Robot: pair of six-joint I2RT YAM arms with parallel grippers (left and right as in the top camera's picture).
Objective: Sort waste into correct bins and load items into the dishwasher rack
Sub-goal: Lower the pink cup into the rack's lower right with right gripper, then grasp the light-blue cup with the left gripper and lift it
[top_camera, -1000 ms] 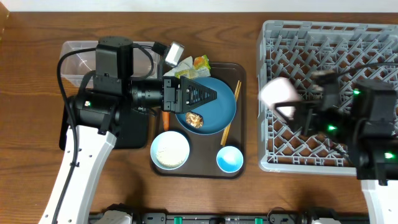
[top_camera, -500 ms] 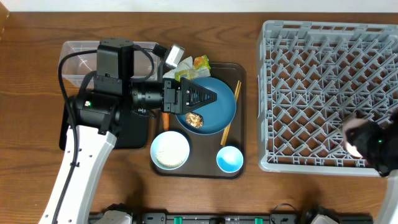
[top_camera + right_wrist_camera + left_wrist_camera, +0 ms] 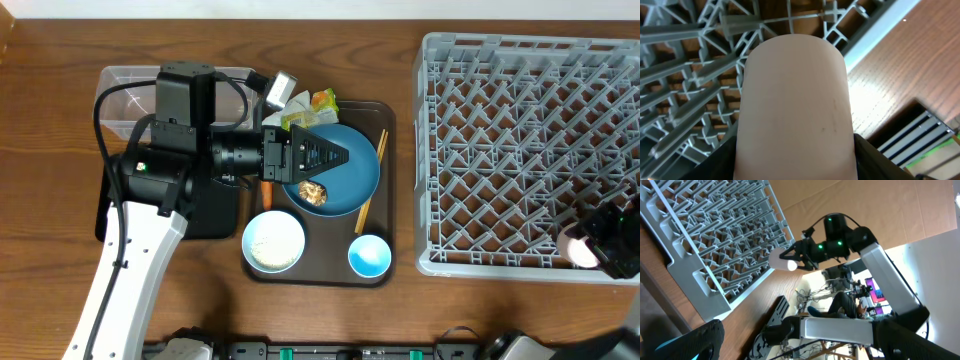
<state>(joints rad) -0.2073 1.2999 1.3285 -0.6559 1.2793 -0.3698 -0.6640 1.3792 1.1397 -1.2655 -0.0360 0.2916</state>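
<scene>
The pink cup (image 3: 795, 110) fills the right wrist view, clamped between the part-closed jaws of the right tool (image 3: 592, 243). The tool's fingers show only as dark slivers at the bottom corners. Just behind the cup lie the lattice and front rim of the dishwasher rack (image 3: 500, 266), near its right corner. Whether the cup touches the pegs cannot be told. Overhead, the right arm is cut off by the frame edge. Well apart, the left tool (image 3: 335, 153) stands spread wide and empty over the dark blue bowl (image 3: 355, 185).
</scene>
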